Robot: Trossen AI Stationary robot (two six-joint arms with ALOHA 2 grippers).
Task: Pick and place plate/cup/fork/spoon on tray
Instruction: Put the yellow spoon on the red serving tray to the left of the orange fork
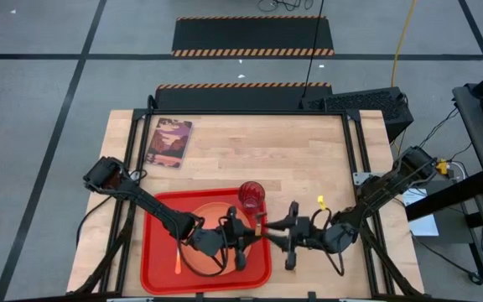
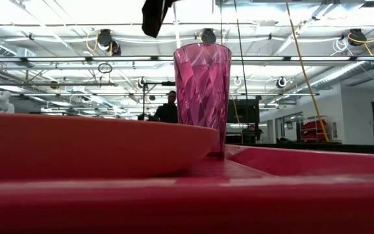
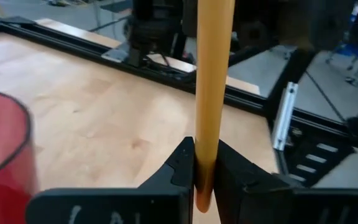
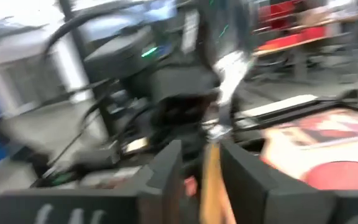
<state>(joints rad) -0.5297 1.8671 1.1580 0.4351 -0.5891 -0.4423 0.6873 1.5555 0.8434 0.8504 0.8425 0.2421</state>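
The high view looks straight down on the whole table (image 1: 250, 143), the tray (image 1: 153, 252) at about 7 o'clock. The low view sits at the tray (image 2: 304, 162) floor, facing level past the cup (image 2: 202, 91), very near. Each wrist view looks out between its own fingers at close range; high and low views share the cup (image 1: 251, 195).

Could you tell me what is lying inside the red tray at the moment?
The tray holds the orange plate, the cup at its far corner, and an orange-handled utensil. The left arm covers the middle, hiding that utensil's head.
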